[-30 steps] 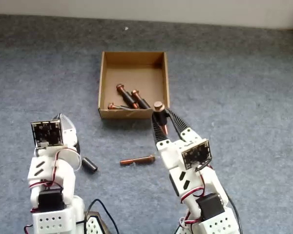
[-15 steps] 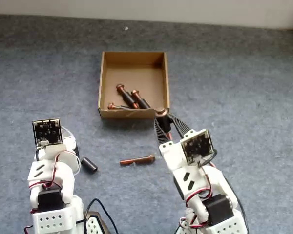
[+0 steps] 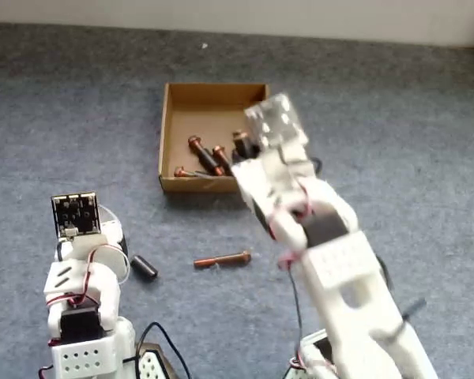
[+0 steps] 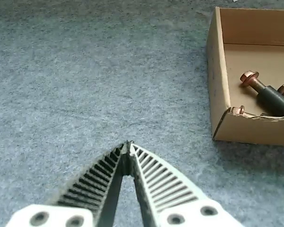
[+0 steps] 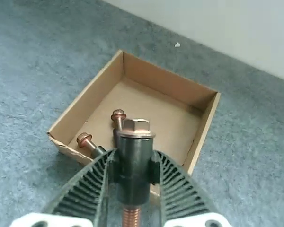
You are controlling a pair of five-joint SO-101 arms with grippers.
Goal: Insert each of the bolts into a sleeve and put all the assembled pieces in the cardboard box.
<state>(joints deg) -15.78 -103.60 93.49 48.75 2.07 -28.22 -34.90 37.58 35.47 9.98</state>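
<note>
My right gripper point(image 5: 133, 158) grips a copper hex bolt seated in a black cylindrical sleeve point(image 5: 132, 142), held above the open brown cardboard box point(image 5: 166, 79) where other sleeved bolts point(image 3: 207, 156) lie; my left gripper point(image 4: 128, 147), pinched shut and empty, hangs over grey carpet point(image 4: 61, 71), with a loose copper bolt point(image 3: 221, 259) and loose black sleeve point(image 3: 144, 267) lying between my arms

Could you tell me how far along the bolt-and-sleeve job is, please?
Done: three sleeved copper bolts lie in the brown cardboard box. In hand: the right gripper holds a fourth sleeved bolt above the box. Left: a bare copper bolt and a black sleeve lie apart on the grey carpet.
</note>
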